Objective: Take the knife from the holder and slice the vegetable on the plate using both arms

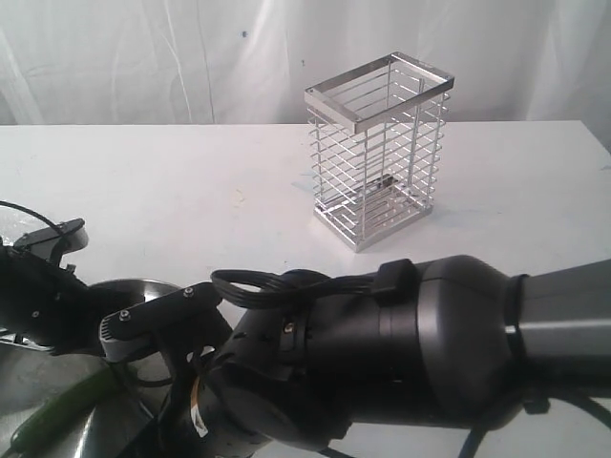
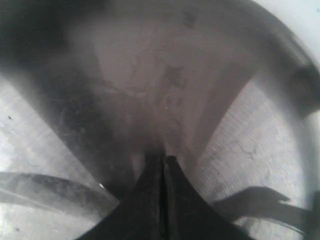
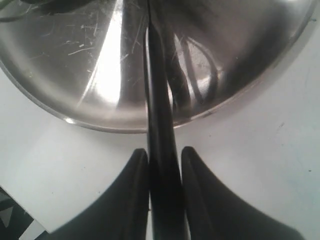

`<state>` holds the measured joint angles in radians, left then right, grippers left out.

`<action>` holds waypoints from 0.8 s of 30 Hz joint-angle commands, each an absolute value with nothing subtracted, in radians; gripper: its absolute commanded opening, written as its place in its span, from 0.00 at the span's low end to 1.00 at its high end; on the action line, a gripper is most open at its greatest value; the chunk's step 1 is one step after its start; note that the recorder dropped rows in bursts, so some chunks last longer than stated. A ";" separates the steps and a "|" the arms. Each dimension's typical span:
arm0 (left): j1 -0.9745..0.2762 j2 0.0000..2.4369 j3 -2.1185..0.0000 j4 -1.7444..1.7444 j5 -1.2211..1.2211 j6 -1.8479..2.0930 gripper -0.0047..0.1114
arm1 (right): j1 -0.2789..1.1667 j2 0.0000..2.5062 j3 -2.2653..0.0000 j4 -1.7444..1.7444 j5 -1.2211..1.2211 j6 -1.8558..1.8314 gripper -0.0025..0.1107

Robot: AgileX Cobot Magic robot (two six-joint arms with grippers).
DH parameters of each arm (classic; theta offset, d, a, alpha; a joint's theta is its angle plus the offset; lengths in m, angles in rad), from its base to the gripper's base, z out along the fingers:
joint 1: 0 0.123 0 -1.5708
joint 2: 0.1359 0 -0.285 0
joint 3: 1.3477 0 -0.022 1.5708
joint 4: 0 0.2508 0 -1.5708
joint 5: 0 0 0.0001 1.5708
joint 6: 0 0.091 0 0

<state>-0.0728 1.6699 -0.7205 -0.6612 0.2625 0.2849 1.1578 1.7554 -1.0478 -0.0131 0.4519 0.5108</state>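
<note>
With the knife [image 3: 159,100] already taken from the holder [image 1: 379,153] and clamped in the right end effector [image 3: 164,151], blade over the plate [image 3: 240,60], and the left end effector [image 2: 162,160] closed on nothing above it, slicing the vegetable [image 1: 57,410] lying there is judged undone.

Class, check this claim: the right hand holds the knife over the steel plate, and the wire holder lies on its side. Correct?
No: the holder stands upright, as the exterior view shows. The right hand does hold the knife over the steel plate.
</note>
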 commanded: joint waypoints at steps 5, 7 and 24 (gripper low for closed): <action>-0.073 1.675 -0.688 -0.681 0.258 0.291 0.04 | 1.159 1.758 -1.046 -0.018 0.438 0.527 0.02; -0.073 1.664 -0.700 -0.681 0.266 0.291 0.04 | 1.159 1.762 -1.046 -0.018 0.441 0.527 0.02; -0.073 1.568 -0.761 -0.623 0.326 0.294 0.04 | 1.159 1.806 -1.046 -0.014 0.443 0.520 0.02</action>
<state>-0.0728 1.5488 -0.7590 -0.6240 0.3107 0.2925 1.1620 1.8069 -1.0478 -0.0107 0.4407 0.5151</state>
